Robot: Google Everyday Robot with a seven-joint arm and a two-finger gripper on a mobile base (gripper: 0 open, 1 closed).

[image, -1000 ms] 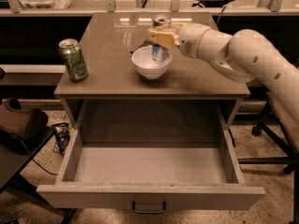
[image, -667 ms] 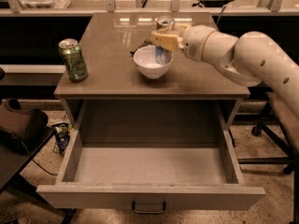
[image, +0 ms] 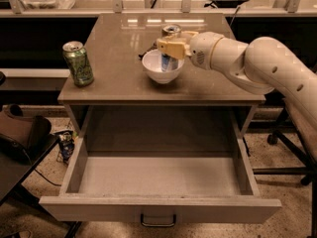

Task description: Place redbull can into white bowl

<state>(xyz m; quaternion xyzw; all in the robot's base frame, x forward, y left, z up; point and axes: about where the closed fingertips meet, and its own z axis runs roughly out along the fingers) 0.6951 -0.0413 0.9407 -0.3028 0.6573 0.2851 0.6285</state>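
The redbull can (image: 171, 31) stands upright in my gripper (image: 171, 46), its silver top above the tan fingers (image: 166, 45) and its blue lower part inside the white bowl (image: 154, 72). The gripper is opening around the can's middle, right over the bowl. The bowl sits on the tabletop, a little right of its centre. Whether the can's base touches the bowl's bottom is hidden by the rim.
A wider green can (image: 78, 63) stands near the left edge of the brown table (image: 119, 86). Below the tabletop a large drawer (image: 158, 182) is pulled fully open toward the camera. My white arm (image: 262, 66) reaches in from the right.
The gripper with the can has sunk slightly, so the can's lower end sits deeper in the bowl. The bowl and green can have not moved.
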